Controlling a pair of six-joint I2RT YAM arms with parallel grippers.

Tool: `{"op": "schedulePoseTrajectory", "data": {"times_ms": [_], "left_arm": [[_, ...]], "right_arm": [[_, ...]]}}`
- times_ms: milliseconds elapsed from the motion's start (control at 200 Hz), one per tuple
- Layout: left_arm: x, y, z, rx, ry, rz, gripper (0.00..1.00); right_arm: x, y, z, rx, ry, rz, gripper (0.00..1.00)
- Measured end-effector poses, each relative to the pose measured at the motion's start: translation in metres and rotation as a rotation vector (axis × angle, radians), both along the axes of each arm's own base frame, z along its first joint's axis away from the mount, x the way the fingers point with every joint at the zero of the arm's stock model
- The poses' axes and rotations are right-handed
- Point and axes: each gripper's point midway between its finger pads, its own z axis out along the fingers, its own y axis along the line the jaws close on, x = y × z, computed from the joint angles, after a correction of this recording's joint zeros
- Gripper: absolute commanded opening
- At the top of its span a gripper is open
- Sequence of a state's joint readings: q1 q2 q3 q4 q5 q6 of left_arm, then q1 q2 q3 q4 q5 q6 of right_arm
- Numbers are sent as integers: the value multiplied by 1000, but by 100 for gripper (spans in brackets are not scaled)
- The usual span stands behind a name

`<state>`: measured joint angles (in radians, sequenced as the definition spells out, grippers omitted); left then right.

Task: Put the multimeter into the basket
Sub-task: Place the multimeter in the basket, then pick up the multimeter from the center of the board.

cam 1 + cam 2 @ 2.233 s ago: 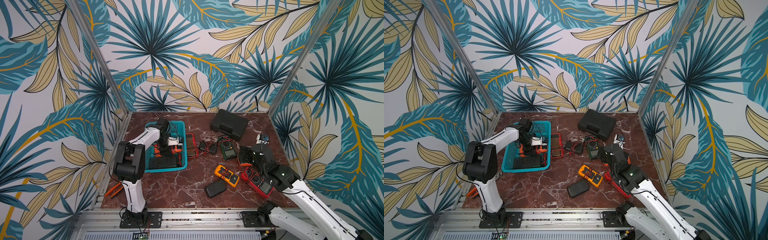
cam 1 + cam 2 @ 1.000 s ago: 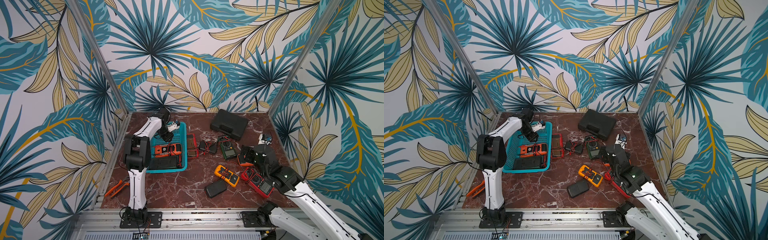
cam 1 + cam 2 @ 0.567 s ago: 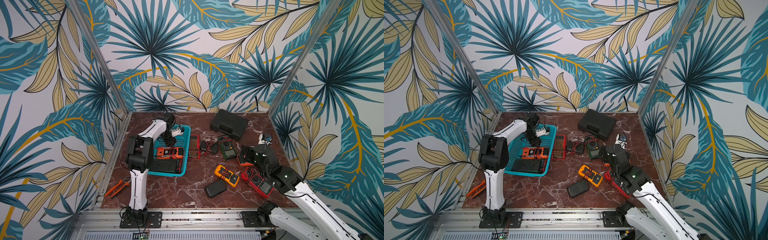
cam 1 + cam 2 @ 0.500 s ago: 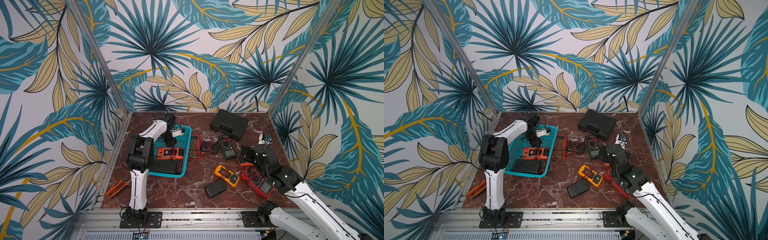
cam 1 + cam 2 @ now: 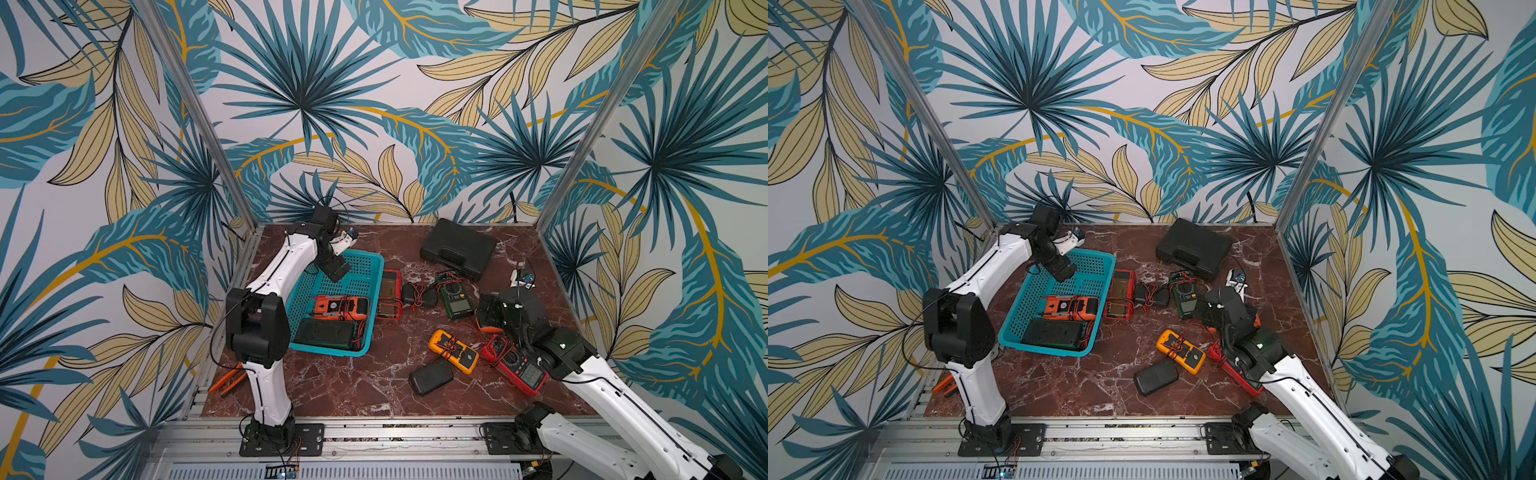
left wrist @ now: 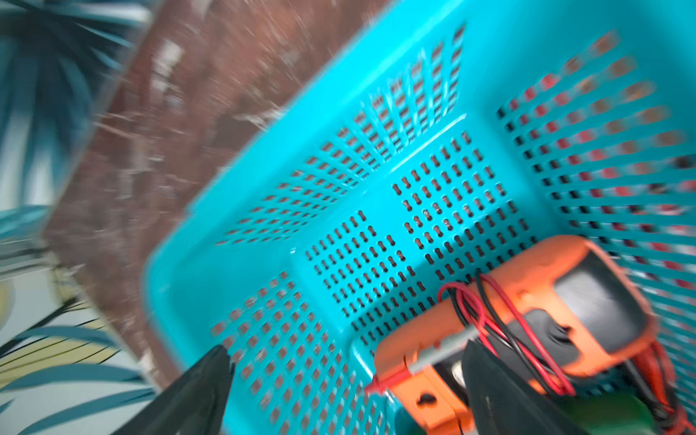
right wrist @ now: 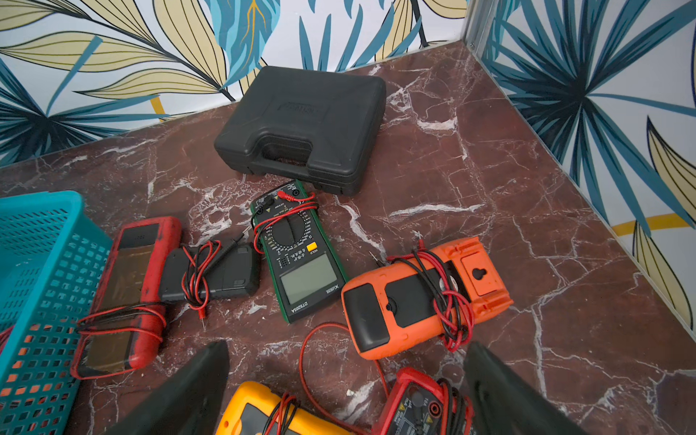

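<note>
The left arm stretches forward, elbow bent. The left end effector [image 6: 346, 350] hangs released and empty over the basket [image 6: 301, 124], with the orange multimeter [image 6: 527, 286] just below. The right end effector [image 7: 346, 348] is also released, its 2 fingers spread, low over the desk [image 7: 452, 169].

We see a black hard-shell case [image 5: 458, 248] [image 5: 1192, 248] [image 7: 301, 124] lying flat and shut near the back wall, its moulded handle facing the front. It rests on a red-brown marble tabletop [image 5: 345, 386] veined in white. Leaf-patterned wallpaper [image 5: 374, 104] in teal and pale yellow covers the three walls, with aluminium posts [image 5: 198, 112] at the back corners. In both top views, orange-handled pliers [image 5: 226, 377] [image 5: 944, 384] lie at the front left edge. An aluminium rail [image 5: 395, 434] runs along the front.
</note>
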<state>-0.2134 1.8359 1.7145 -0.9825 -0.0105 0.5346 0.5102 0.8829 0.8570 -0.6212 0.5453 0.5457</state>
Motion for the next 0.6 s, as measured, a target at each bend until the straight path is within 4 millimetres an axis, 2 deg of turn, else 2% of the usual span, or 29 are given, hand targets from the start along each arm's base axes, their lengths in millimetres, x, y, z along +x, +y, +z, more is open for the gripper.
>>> {"op": "schedulePoseTrajectory", "data": {"times_ms": [110,170,230,331,401,601], "left_arm": [[-29,-26,37,-63,-77,-5,100],[-53,-55,49,-105,-95,-35,100],[-79,-87,52,-151,-92,-77,100],[-127,-137,41,-212,-37,-156,100],[-158,-162,25,-220,13,-195,100],[-223,-217,-14,-143,82,-256,100]], "right_arm": [[1,-1,-3,-24,32,-8,99],[2,-2,-3,-38,47,-16,99],[3,-4,-2,-49,61,-28,99],[4,-9,-3,-53,82,-47,99],[1,-14,-5,-51,101,-62,100],[-9,-42,-5,-32,120,-146,99]]}}
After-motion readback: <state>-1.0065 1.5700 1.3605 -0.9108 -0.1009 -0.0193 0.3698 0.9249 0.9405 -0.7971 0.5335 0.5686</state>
